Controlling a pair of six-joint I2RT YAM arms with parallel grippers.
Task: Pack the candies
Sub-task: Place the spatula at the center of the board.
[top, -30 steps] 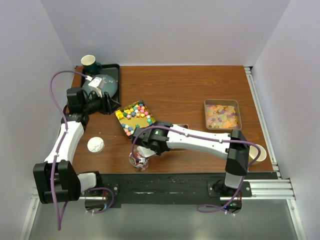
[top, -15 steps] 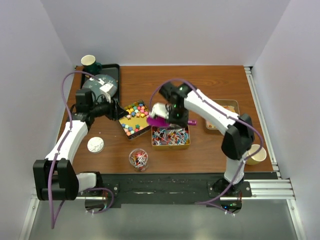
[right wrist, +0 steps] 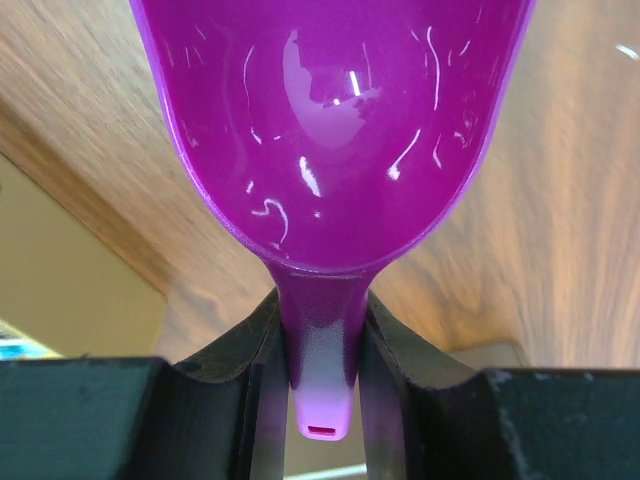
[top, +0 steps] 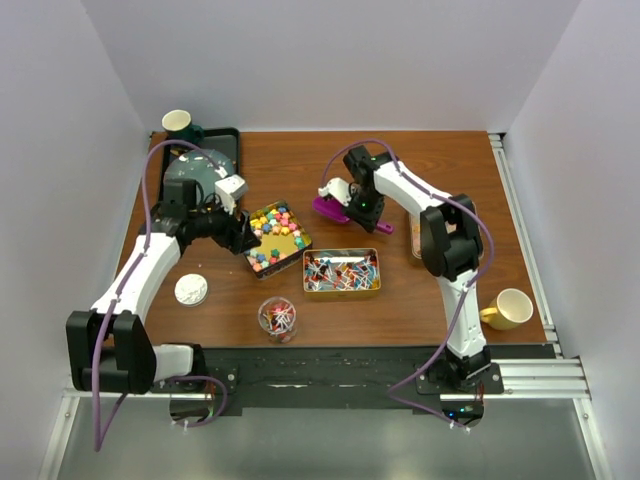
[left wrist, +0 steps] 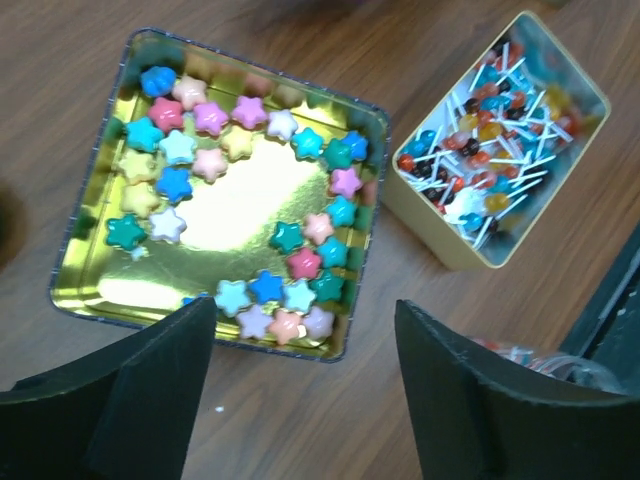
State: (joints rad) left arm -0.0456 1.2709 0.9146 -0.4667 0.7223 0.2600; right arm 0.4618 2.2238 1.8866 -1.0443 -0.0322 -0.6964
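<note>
Bright star-shaped candies (top: 272,232) lie in a gold square tin (left wrist: 372,190) left of centre; they also show in the left wrist view (left wrist: 240,170). Small lollipops fill a second gold tin, which also shows in the left wrist view (left wrist: 495,130). A clear jar (top: 277,318) near the front holds some small lollipops. My left gripper (top: 243,233) is open and empty at the star tin's near-left edge (left wrist: 305,400). My right gripper (top: 352,203) is shut on the handle of an empty purple scoop (right wrist: 335,130), held over the bare table behind the tins. The gummies are hidden behind my right arm.
A white lid (top: 191,289) lies at front left. A yellow mug (top: 510,308) stands at front right. A black tray (top: 232,140) with a grey plate and a green cup (top: 178,122) sits at the back left corner.
My right arm has swung from the jar, over the lollipop tin, to the back of the table with the scoop. My left gripper has moved from the tray toward the star tin.
</note>
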